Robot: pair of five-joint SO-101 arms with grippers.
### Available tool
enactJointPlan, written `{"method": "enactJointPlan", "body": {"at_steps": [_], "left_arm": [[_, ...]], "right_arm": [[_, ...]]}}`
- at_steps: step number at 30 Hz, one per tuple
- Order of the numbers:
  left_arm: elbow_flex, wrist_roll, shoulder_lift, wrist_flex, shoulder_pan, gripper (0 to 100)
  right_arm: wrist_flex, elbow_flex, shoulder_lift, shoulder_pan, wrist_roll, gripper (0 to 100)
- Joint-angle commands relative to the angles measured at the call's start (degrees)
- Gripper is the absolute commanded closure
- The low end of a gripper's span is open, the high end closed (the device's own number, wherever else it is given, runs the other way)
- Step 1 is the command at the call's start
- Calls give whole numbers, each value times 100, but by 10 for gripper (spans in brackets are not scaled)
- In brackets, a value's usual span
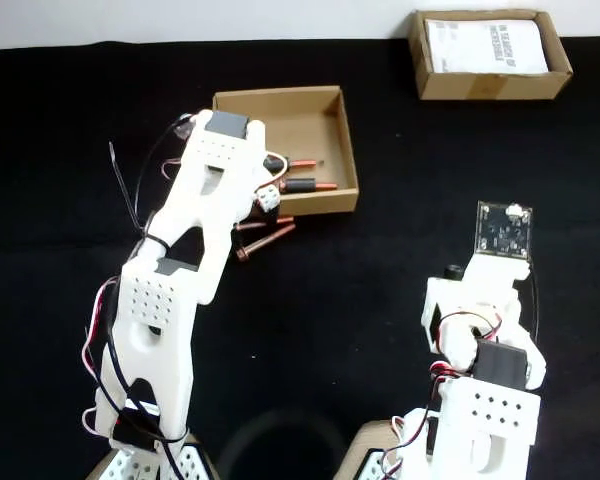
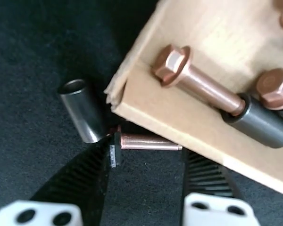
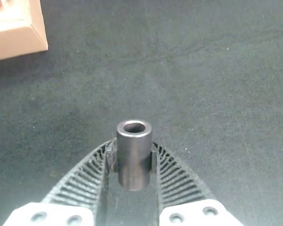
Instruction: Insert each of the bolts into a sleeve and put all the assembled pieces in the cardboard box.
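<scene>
My left gripper (image 2: 148, 153) is open at the near wall of the cardboard box (image 1: 325, 115). A copper bolt (image 2: 148, 141) lies on the mat between its fingertips, right against that wall. A loose dark sleeve (image 2: 80, 110) lies beside the box corner. Inside the box are two bolts seated in sleeves (image 2: 205, 92) (image 2: 278, 96). From above, two bolts (image 1: 268, 240) lie just in front of the box by the left arm's tip. My right gripper (image 3: 132, 160) is shut on an upright dark sleeve (image 3: 133, 150), held over bare mat.
A second cardboard box (image 1: 490, 85) holding a printed sheet sits at the far right edge of the black mat. The right arm (image 1: 480, 340) stands at the near right, well away from the left arm (image 1: 195, 230). Open mat lies between them.
</scene>
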Motion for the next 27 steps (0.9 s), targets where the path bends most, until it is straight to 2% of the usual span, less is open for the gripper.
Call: {"method": "enactJointPlan", "body": {"at_steps": [1, 8, 11, 22, 27], "left_arm": [[-163, -35, -22, -290, -101, 776], [-163, 141, -75, -888, -215, 776], [-215, 475, -75, -897, -286, 776], [-567, 484, 31, -905, -295, 776], [-585, 492, 655, -879, -356, 788]], "right_arm": [[-110, -22, -84, -31, 53, 991], [-215, 180, -84, -251, 62, 991], [-215, 277, -84, -382, 62, 991], [-215, 268, -84, -541, 62, 991], [-215, 268, -84, -541, 62, 991]]}}
